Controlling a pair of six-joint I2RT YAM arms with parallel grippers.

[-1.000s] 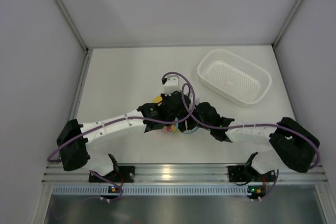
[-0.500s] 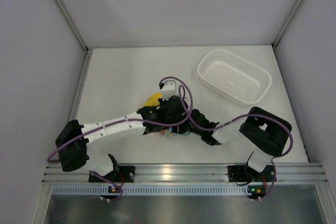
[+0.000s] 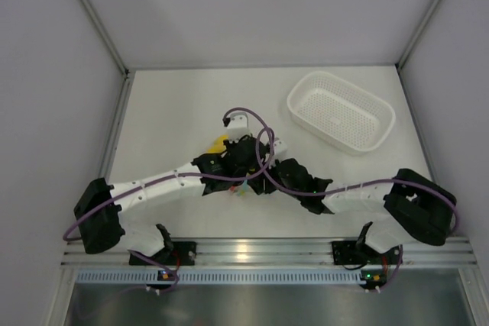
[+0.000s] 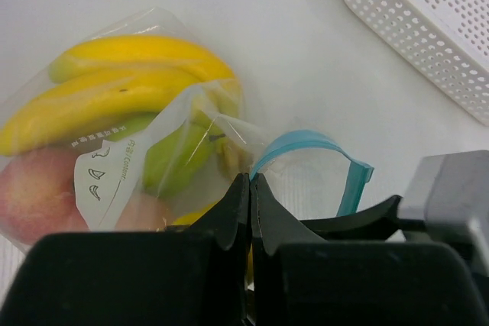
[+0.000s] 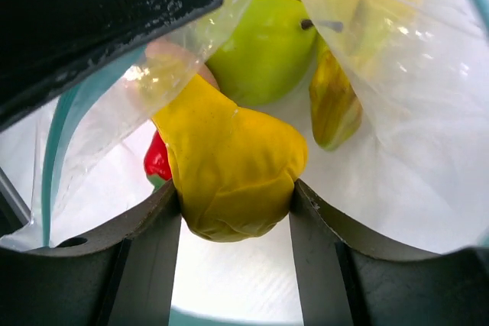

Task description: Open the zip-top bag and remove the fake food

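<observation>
mid-table, we see the left gripper clenched on a fold of the clear zip-top bag, whose blue zip strip curls open just beside it. inside the bag lie a banana bunch, a green pear and a pink piece. at the bag's mouth the right gripper grips a lumpy yellow fruit piece, a red chili touching its side. the white basket sits well apart, far right on the table.
</observation>
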